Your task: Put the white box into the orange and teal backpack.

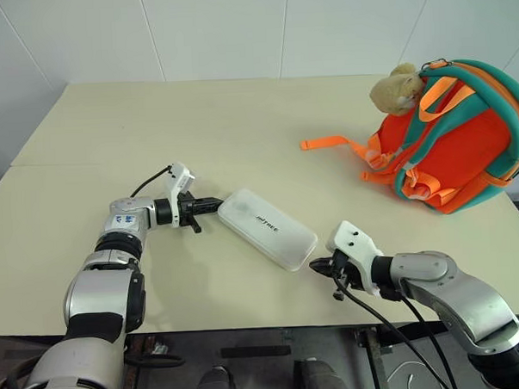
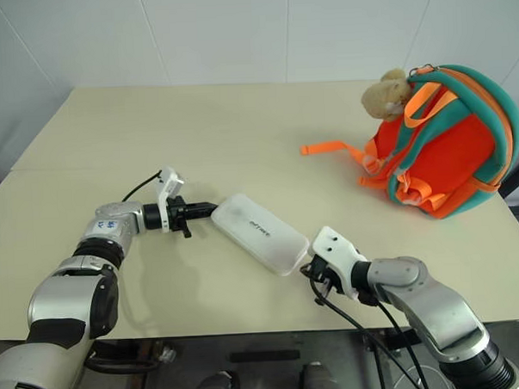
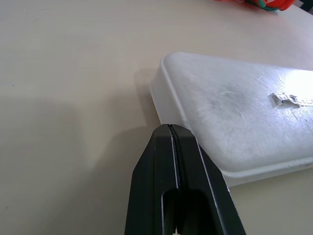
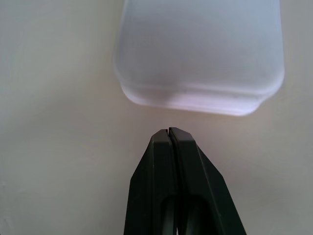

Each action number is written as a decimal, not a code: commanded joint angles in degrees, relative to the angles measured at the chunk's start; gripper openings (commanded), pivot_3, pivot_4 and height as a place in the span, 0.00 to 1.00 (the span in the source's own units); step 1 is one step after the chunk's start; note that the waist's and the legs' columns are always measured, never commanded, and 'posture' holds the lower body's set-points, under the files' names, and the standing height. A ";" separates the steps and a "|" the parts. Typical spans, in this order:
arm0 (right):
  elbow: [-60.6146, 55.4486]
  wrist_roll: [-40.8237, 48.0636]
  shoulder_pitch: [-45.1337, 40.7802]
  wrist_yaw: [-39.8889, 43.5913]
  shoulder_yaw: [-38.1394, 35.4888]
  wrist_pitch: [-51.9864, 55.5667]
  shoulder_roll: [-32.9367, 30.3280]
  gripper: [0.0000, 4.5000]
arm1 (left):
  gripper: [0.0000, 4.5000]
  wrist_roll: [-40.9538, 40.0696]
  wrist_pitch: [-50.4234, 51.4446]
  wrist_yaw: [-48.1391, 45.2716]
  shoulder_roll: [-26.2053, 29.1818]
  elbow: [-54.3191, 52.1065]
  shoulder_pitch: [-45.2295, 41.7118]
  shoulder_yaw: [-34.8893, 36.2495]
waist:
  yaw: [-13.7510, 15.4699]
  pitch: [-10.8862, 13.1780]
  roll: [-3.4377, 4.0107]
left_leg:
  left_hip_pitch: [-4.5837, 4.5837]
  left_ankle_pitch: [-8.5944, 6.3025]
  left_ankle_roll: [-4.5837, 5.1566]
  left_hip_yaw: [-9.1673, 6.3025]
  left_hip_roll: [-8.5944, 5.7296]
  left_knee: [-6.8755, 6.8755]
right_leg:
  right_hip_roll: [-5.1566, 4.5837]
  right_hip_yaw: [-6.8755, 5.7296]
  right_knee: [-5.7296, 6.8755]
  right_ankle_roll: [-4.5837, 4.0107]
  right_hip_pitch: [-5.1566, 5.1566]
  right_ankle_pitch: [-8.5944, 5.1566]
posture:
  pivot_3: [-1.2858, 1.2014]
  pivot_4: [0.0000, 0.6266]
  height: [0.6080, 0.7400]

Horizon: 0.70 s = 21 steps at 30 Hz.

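The right gripper [image 1: 321, 265] sits nearest, at about five o'clock on the table [image 1: 153, 130], its two black fingers pressed together on nothing, tips just short of the near end of the box [image 1: 267, 228]. The right wrist view shows a sliver of bare table between those tips and the box's rounded end. The box lies flat near the table's centre, a little toward the front, its long axis running from ten o'clock to four o'clock. It looks like a stiff moulded shell with a smooth, faintly scuffed lid, so it is probably light, rigid and slippery, and wider than one gripper would comfortably span. A thin lip runs round its lower edge and may give a finger something to catch. The left gripper [image 1: 210, 205], also clenched and empty, points at the far end of the box from nine o'clock, its tips at or nearly at the corner; contact cannot be told. Squeezing the two short ends between the closed grippers seems the most workable hold, though the smooth ends could slide out. The front edge of the table is near the right gripper, leaving little room there. Open tabletop stretches toward two o'clock, where the backpack [image 1: 464, 142] stands close to the right edge, a loose orange strap [image 1: 326, 143] trailing toward the centre. Its opening cannot be made out.
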 commanded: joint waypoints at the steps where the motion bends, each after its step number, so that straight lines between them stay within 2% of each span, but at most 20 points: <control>1: -0.63 0.30 -1.11 -0.57 -0.44 -0.63 0.32 0.01 | 0.00 -0.05 -1.50 -2.50 0.22 -2.30 0.20 0.27 | 0.03 0.00 0.00 | -0.01 0.00 0.00 0.00 0.00 0.00 | 0.00 0.00 0.00 0.00 0.00 0.00 | 0.52 0.24 1.00; 9: 1.12 0.24 -2.50 0.89 -0.76 -2.18 -0.57 0.01 | 0.00 -0.15 -1.05 -7.69 0.97 -6.39 3.10 -0.61 | 0.02 -0.01 -0.01 | -0.01 0.00 0.00 -0.01 0.00 -0.01 | 0.00 -0.01 -0.02 0.00 0.01 0.00 | 0.52 0.24 1.00; 15: 4.50 -0.33 -4.45 3.63 -0.31 -5.17 -2.35 0.01 | 0.00 -1.51 3.55 -13.25 2.86 -17.19 8.33 -1.70 | -0.07 -0.01 -0.01 | 0.01 0.00 0.00 -0.03 0.01 -0.04 | 0.02 -0.01 0.00 0.00 0.02 0.00 | 0.52 0.24 1.00; 21: 8.49 -1.36 -6.93 7.30 0.75 -8.63 -3.70 0.01 | 0.00 -4.08 12.45 -14.70 5.16 -34.80 16.47 -2.70 | -0.15 -0.01 -0.01 | 0.00 -0.01 0.01 -0.02 0.02 -0.02 | 0.02 0.06 -0.01 0.00 0.03 0.00 | 0.52 0.24 1.00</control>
